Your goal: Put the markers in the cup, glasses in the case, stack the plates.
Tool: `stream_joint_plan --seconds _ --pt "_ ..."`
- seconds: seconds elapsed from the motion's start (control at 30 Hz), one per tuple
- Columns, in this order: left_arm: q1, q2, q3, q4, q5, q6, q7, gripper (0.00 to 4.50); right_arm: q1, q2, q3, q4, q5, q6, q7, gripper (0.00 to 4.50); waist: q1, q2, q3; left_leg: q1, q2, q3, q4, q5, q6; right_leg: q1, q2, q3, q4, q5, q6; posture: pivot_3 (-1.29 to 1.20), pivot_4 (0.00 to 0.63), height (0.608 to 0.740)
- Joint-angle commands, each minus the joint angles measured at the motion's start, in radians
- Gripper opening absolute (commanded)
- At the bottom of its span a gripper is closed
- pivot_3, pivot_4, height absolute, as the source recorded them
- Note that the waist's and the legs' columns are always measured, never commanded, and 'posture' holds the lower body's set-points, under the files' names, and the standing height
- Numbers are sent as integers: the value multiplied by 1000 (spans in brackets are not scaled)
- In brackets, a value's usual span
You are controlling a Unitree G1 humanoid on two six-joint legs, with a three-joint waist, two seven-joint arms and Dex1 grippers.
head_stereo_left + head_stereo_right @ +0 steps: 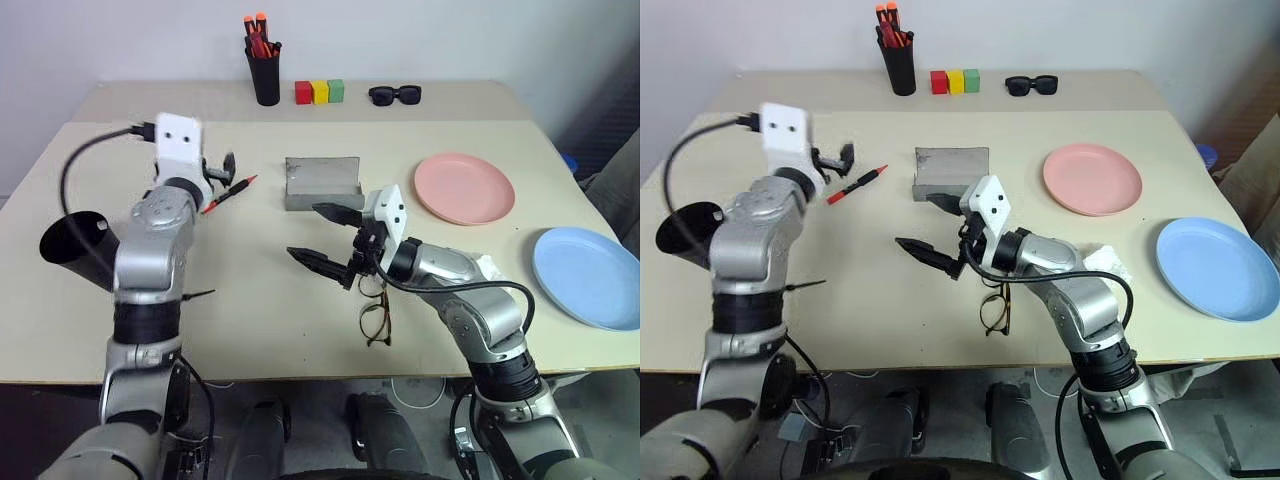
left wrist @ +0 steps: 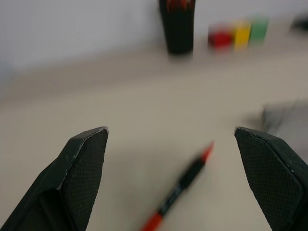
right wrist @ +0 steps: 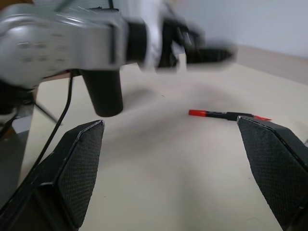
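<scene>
On table, red marker (image 1: pixel 229 194) unlabelled; left claw (image 1: pixel 218 170) spread above it; right claw (image 1: pixel 322 236) spread, empty.

Bright even light, soft shadows, wrist views blurred, backgrounds unfocused

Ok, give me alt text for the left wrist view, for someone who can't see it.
The left gripper stands open over a beige table, with a red marker with a black middle lying on the table between its two black fingers. Farther back, by the wall, stand a black pen holder and red, yellow and green blocks.
</scene>
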Motion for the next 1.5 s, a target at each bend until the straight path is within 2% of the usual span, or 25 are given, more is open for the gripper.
stream_joint_plan --seconds 0.03,0.27,0.43,0.53,0.77,0.8,0.87,1.0,1.1,1.2,1.37,1.5 --pt "-131 27 -13 249 17 25 -18 4444 -7 9 -8 -22 -7 -26 -10 4500 -3 0 0 0 0 0 0 0 0 0 0 0 0 0 0 0 150 740" --pt "-322 33 -48 724 35 -112 -104 4444 29 2 -16 -57 -9 -20 -28 4500 -2 0 0 -3 -1 0 0 0 0 -3 -2 0 0 0 1 0 150 740" --pt "-412 16 -50 953 41 -200 -151 4444 42 1 -13 -71 -9 -18 -37 4500 -2 0 0 -4 -1 0 0 0 0 -5 -2 0 0 0 1 0 150 740" --pt "-439 11 -44 1019 39 -228 -171 3606 43 1 -13 -73 -11 -17 -43 4500 -1 0 0 -4 -1 1 0 0 0 -5 -2 0 0 0 1 0 150 740" --pt "-451 5 5 1039 12 -275 -145 77 40 0 -11 -67 -13 -17 -46 4500 -2 0 0 -4 -1 0 0 0 0 -5 -2 0 1 0 1 0 150 740" --pt "-446 4 7 1027 12 -290 -143 27 40 0 -10 -67 -13 -17 -46 4500 -2 0 0 -4 -1 0 0 0 0 -5 -2 0 1 0 1 0 150 740" --pt "-421 1 5 959 19 -387 -125 27 39 -1 -9 -68 -13 -16 -44 4500 -1 0 0 -4 -1 0 0 0 0 -5 -2 0 1 0 1 0 150 740" --pt "-304 -15 53 666 12 -681 -17 27 35 -7 -14 -65 -12 -18 -38 4500 1 -1 0 -5 -1 0 0 0 0 -6 -3 0 1 0 0 0 150 740" --pt "-194 -47 152 358 -54 -729 78 27 29 -19 -23 -65 -2 -18 -24 4500 1 -1 0 -7 0 1 -1 0 0 -10 -4 2 4 1 0 0 150 740" --pt "-77 -60 199 102 -29 -758 180 27 24 -27 -27 -78 23 -11 5 4500 -5 -1 0 -7 0 2 -1 0 0 -12 -5 3 5 1 0 0 150 740" --pt "191 -72 271 -308 130 -762 361 27 4 -41 -8 -92 42 -22 65 4500 -6 -1 0 -5 0 2 0 0 0 -12 -4 4 9 1 0 0 150 740" --pt "370 -103 302 -495 216 -706 426 27 -12 -34 -1 -70 45 -25 89 4500 8 -1 0 -5 -1 3 2 0 -1 -11 -3 3 12 0 0 0 150 740"
